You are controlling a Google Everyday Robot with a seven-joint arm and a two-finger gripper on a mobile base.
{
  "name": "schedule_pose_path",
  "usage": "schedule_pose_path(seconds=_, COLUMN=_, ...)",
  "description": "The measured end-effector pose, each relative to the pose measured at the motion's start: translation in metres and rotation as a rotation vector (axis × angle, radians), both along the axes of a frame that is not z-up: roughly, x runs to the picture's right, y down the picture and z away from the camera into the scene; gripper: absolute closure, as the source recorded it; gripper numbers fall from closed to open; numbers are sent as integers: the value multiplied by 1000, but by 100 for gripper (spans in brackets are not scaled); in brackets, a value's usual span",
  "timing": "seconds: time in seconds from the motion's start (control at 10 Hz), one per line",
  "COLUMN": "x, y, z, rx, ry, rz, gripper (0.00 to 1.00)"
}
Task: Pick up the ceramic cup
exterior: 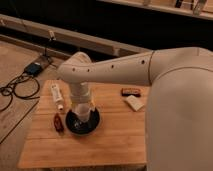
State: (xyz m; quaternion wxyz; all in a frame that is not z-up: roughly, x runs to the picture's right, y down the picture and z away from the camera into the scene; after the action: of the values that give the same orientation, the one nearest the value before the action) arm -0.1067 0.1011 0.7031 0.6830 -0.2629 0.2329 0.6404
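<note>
My white arm reaches from the right across the wooden table (pixel 115 142) and its wrist points straight down. The gripper (pixel 80 118) hangs over the wide black bowl (pixel 91 126) at the table's left middle, well above its rim. The wrist hides what lies under it. The ceramic cup does not show as a separate thing; it is hidden behind the wrist and gripper or out of view.
A white tube with a label (pixel 56 95) lies left of the bowl. A small red object (pixel 58 123) lies at the bowl's front left. A dark flat object (pixel 131 91) and a white card (pixel 134 103) lie at the right. Cables and a blue device (pixel 34 68) are on the floor at the left.
</note>
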Motion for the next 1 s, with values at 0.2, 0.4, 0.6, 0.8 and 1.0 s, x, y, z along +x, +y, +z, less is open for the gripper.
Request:
schedule_pose_path(seconds=0.2, x=0, y=0, z=0, rx=0, ry=0, rz=0, gripper=35)
schedule_pose_path(seconds=0.4, x=0, y=0, z=0, rx=0, ry=0, rz=0, gripper=35)
schedule_pose_path(seconds=0.6, x=0, y=0, z=0, rx=0, ry=0, rz=0, gripper=35)
schedule_pose_path(seconds=0.8, x=0, y=0, z=0, rx=0, ry=0, rz=0, gripper=35)
schedule_pose_path(seconds=1.0, x=2, y=0, z=6, rx=3, ry=8, rz=-8, gripper=35)
